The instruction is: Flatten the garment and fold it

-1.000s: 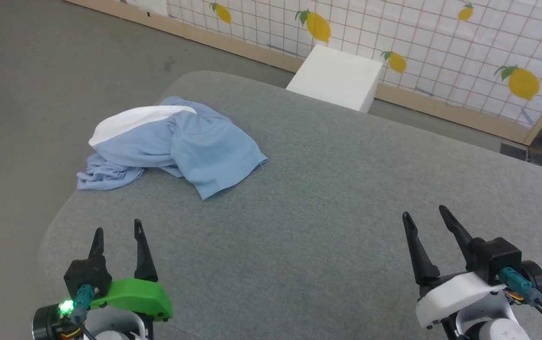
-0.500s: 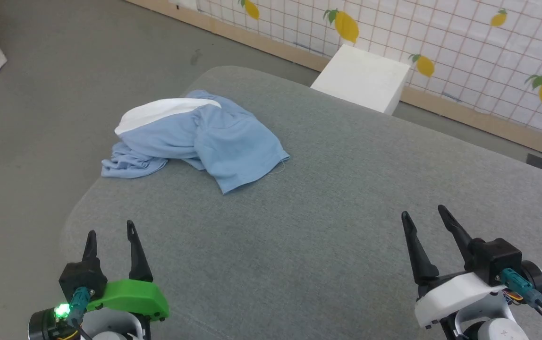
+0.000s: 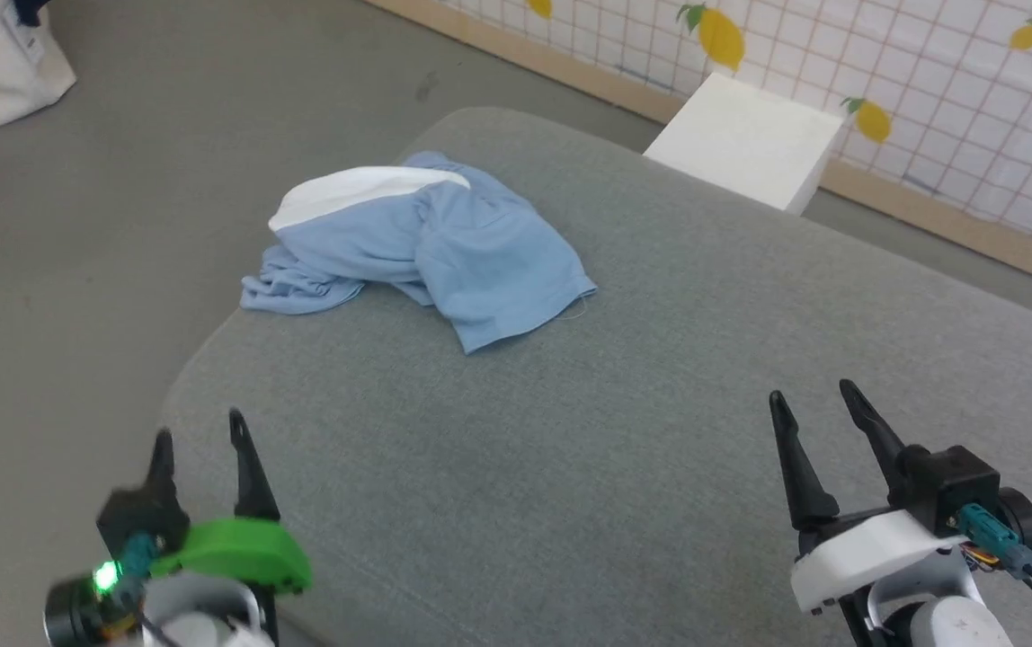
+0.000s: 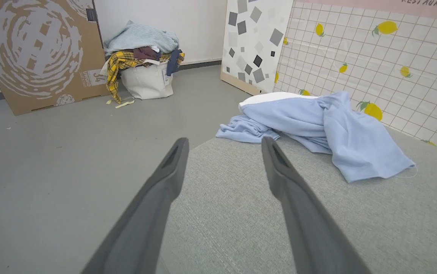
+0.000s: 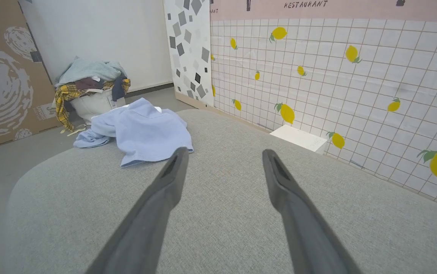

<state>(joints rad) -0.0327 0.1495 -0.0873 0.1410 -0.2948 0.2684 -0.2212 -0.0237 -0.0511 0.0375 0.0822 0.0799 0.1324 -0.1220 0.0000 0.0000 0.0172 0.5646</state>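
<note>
Head view puts the left pincer (image 3: pixel 198 427) at the lower left, its 2 dark fingers spread wide with nothing between them, over the near left corner of the grey padded table (image 3: pixel 624 422). The right pincer (image 3: pixel 810 390) at the lower right is just as wide and just as empty, above bare grey cloth. Each wrist view confirms it: 2 fingers well apart, holding nothing.

Well apart from both pincers, the garment (image 3: pixel 480 261) lies in a crumpled heap near the table's far left edge. Its white collar (image 3: pixel 354 190) is on the far side, 1 bunched end reaches the edge, and a flatter flap points toward the middle of the table. Past the table stand a white box (image 3: pixel 750 139) and a wall with lemon pictures (image 5: pixel 317 76). A bag heaped with clothes (image 4: pixel 146 76) sits on the floor.

Over the last second the whole picture has slid rightward. The camera has turned left, so the heap now sits nearer the middle of the frame, while it keeps its shape and its place on the table. The left pincer shows blurred, which suggests the arm or body is moving. I judge this to be the approach. Nothing is flattened or folded yet, and the robot is squaring up to the heap before a 1st grasp.
</note>
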